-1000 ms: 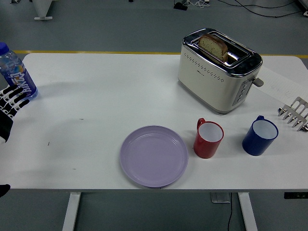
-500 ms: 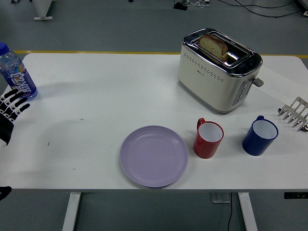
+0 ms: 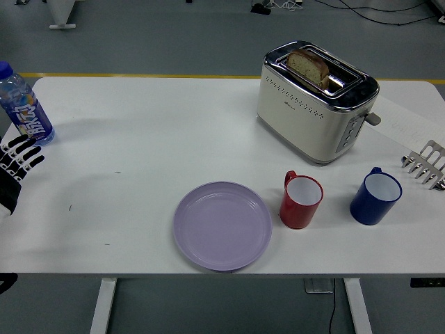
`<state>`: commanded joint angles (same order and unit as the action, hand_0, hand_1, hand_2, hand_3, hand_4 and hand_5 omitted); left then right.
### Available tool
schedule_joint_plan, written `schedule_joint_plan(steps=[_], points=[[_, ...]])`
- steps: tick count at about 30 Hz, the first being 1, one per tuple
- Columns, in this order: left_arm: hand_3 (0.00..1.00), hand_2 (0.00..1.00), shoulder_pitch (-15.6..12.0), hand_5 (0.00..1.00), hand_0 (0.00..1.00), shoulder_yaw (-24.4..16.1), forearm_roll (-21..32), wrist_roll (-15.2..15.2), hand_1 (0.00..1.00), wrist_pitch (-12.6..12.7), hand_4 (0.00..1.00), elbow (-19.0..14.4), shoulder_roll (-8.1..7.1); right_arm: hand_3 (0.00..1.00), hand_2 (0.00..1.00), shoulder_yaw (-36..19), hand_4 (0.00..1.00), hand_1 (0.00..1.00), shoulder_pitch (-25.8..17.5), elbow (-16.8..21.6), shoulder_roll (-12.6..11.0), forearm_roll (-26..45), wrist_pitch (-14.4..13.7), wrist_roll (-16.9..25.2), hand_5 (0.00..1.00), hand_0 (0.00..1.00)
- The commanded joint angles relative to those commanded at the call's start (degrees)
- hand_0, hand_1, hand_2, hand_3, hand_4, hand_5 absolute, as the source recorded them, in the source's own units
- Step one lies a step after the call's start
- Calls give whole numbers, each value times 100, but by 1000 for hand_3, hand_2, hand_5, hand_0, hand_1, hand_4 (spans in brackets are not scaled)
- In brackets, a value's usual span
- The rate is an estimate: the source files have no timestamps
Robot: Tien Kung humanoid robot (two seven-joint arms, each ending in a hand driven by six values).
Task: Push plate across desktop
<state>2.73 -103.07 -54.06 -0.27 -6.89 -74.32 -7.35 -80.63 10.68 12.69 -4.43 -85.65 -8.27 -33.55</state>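
Observation:
A lilac plate [image 3: 222, 225] lies flat near the table's front edge, left of a red mug. My left hand [image 3: 15, 167] is at the table's left edge, far to the left of the plate, with black-and-white fingers spread and holding nothing. It is just below a blue drink bottle. The right hand is out of view.
A blue-capped bottle [image 3: 22, 104] stands at the far left. A red mug [image 3: 301, 200] and a blue mug [image 3: 375, 197] stand right of the plate. A cream toaster [image 3: 316, 99] with bread is behind them. A metal rack [image 3: 426, 163] and a paper are at the right edge.
My left hand has dropped slightly toward the near edge and moved very slightly right, away from the bottle. The plate and other objects have not moved.

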Motion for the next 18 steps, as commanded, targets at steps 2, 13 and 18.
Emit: schedule_joint_plan(steps=[2,13,18], points=[[624,708,-6,998,684,8,-2,-2,721,-1,557,0,-3,601,683,-5,318,553,-6,0,0,-6,-1,0,300,567],[624,708,-9,998,685,50,-18,3,721,-13,561,2,-29,601,683,25,318,553,-8,-10,-2,33,-6,24,300,567],[624,708,9,998,685,42,-33,8,722,-20,562,4,-29,601,683,50,318,553,14,-14,-5,66,-8,31,300,566]])
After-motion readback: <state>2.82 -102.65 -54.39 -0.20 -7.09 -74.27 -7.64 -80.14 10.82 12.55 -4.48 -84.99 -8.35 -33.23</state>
